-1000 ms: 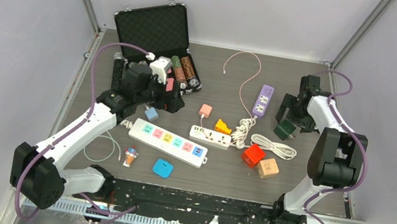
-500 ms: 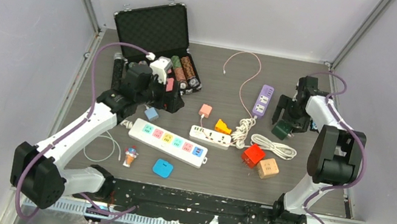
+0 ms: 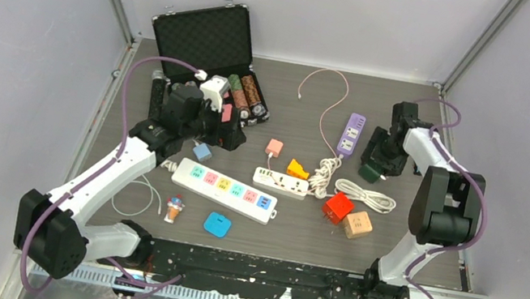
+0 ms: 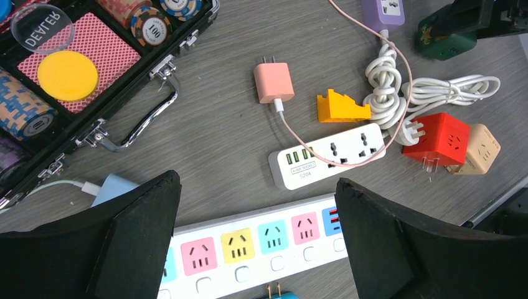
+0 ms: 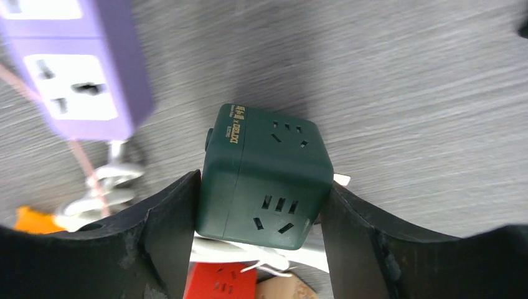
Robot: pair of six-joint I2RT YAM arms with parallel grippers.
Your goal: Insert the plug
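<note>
Green cube socket [image 5: 268, 156] snug between the right hand's [image 5: 260, 185] fingers

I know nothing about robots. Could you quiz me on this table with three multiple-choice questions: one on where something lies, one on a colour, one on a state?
1. Where does the pink charger lie?
A) inside the black case
B) on the table beside the yellow wedge
C) on top of the long white strip

2. What colour is the cube between the fingers of the right pincer?
A) red
B) tan
C) dark green

3. How does the left pincer stand?
A) open, holding nothing
B) shut on a blue charger
C) shut on a cable

Answers:
1 B: the left wrist view shows the pink charger on bare tabletop next to the yellow wedge.
2 C: the right wrist view shows a dark green cube with a finger against each side.
3 A: its fingers stand wide apart with only the table between them.
</note>
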